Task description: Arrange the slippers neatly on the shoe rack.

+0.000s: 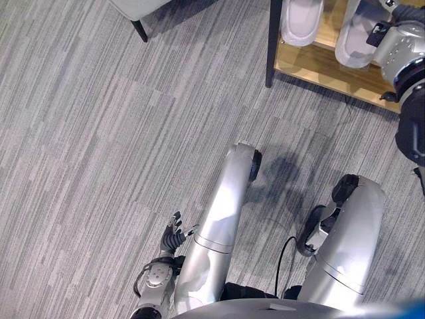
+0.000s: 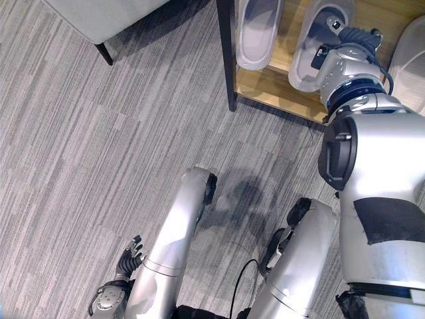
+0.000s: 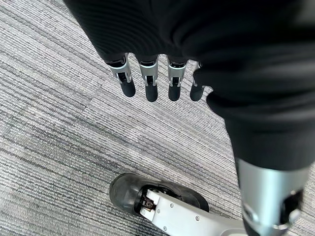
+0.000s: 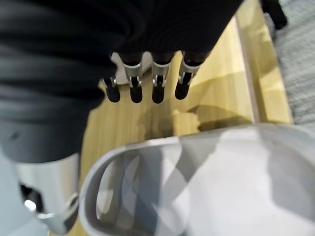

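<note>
- Right hand (image 2: pixel 352 40) is out over the wooden shoe rack (image 2: pixel 265 85), above the toe end of a white slipper (image 2: pixel 312 46). In the right wrist view its fingers (image 4: pixel 157 83) hang straight and relaxed – nothing in them, the slipper (image 4: pixel 206 182) lying just under the palm.
- Judgement: hand reads as released or about to nudge, not gripping – fingers extended over bare shelf wood, not curled round the strap.
- Second slipper (image 2: pixel 255 30) sits beside the first on the same shelf, next to the rack's dark post (image 2: pixel 226 53). Both point roughly the same way, apart, not touching.
- A third pale shape at the view's right edge (image 2: pixel 408 56) looks like another slipper on the rack; partly cut off, can't confirm.
- Left hand (image 1: pixel 174 234) hangs low by the robot's side over the grey carpet (image 1: pixel 86 166), idle; fingers (image 3: pixel 150 83) straight, empty.
- Task looks near done: pair on the rack side by side. What's left is probably squaring up the one under the right hand.
- Risk: withdrawing the hand could clip the strap and skew it.
</note>
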Controlling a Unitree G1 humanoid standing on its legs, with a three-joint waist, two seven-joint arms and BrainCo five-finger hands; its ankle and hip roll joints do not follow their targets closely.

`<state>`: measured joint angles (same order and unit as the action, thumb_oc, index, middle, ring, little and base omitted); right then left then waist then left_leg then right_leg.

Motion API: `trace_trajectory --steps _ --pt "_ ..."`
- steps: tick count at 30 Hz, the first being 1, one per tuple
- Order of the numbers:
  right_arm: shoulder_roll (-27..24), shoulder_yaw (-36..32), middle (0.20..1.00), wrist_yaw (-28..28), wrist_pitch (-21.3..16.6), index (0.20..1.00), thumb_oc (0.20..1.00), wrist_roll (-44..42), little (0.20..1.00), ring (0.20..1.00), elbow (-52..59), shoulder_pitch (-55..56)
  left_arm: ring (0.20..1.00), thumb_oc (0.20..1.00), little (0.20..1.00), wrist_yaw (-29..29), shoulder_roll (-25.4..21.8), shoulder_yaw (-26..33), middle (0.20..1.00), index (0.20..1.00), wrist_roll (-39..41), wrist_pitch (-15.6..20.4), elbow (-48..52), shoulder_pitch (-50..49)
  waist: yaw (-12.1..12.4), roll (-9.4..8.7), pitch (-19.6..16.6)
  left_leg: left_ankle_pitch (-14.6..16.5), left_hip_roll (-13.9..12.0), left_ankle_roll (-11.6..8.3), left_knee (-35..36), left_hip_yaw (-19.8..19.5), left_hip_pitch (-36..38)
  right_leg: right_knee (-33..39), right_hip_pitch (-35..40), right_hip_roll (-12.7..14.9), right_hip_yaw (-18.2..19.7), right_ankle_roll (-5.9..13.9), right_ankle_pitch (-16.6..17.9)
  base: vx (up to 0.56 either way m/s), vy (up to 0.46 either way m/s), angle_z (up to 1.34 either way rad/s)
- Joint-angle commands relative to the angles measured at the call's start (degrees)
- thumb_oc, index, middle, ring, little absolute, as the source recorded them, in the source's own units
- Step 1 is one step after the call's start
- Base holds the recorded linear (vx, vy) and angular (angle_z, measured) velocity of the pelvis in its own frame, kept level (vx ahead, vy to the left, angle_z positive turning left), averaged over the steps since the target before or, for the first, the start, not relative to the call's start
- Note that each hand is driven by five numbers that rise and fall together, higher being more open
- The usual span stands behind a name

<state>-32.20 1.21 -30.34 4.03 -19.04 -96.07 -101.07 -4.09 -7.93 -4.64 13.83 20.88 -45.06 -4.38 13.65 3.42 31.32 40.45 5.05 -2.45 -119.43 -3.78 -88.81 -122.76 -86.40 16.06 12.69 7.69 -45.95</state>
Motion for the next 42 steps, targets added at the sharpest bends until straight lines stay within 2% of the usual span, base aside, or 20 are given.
trace_trajectory --steps 1,19,23,29,34,42 --pt "1.08 2.22 1.0 0.43 -1.13 1.0 1.0 -0.54 1.0 1.0 -0.93 -2.93 1.0 1.0 1.0 1.13 -2.45 -5.28 1.0 1.0 -2.28 0.79 2.05 -4.13 1.3 1.44 -1.53 7.35 -1.96 6.55 -7.14 1.89 -1.15 0.97 -3.49 -1.3 -0.4 -4.95 14.53 0.0 0.0 0.0" --pt "2.99 2.37 1.0 5.31 2.21 1.0 1.0 1.0 1.0 1.0 -1.11 -3.97 1.0 1.0 1.0 1.79 -1.84 -6.15 1.0 1.0 -3.65 1.27 0.6 -5.39 2.59 2.49 -1.53 7.54 -1.99 6.59 -7.49 2.2 -1.15 -0.14 -3.37 -1.03 0.21 -4.9 14.48 0.0 0.01 0.0" --pt "2.06 3.0 1.0 6.9 3.22 1.0 1.0 1.28 1.0 1.0 -1.33 -3.74 1.0 1.0 1.0 1.58 -1.47 -6.95 1.0 1.0 -4.49 -0.36 3.89 -7.18 3.16 3.46 -1.53 7.57 -1.98 6.81 -7.61 2.28 -1.15 -0.52 -3.37 -0.76 0.56 -4.83 14.48 0.0 0.0 0.0" --pt "1.8 3.41 1.0 10.23 4.87 1.0 1.0 1.79 1.0 1.0 -0.59 -2.98 1.0 1.0 1.0 1.43 -1.59 -6.96 1.0 1.0 -5.18 -0.11 4.06 -7.86 3.8 4.03 -1.53 7.41 -1.8 6.88 -7.59 2.38 -1.15 -0.7 -3.3 -0.58 0.7 -4.62 14.41 0.0 0.0 0.0" --pt "2.44 3.9 1.0 11.86 4.74 1.0 1.0 2.6 1.0 1.0 0.32 -3.18 1.0 1.0 1.0 1.52 -1.39 -7.06 1.0 1.0 -5.39 0.11 3.69 -8.05 3.78 3.91 -1.53 7.6 -1.64 7.04 -7.89 2.27 -1.15 -0.75 -3.29 -0.44 0.76 -4.62 14.43 0.0 0.0 0.0" --pt "2.56 3.58 1.0 11.32 3.86 1.0 1.0 2.38 1.0 1.0 0.41 -4.09 1.0 1.0 1.0 2.05 -1.09 -7.35 1.0 1.0 -5.26 -0.17 4.27 -8.41 3.86 4.07 -1.53 7.66 -1.62 7.03 -8.04 2.5 -1.15 -1.25 -3.25 -0.52 1.14 -4.69 14.35 0.0 0.0 0.0"
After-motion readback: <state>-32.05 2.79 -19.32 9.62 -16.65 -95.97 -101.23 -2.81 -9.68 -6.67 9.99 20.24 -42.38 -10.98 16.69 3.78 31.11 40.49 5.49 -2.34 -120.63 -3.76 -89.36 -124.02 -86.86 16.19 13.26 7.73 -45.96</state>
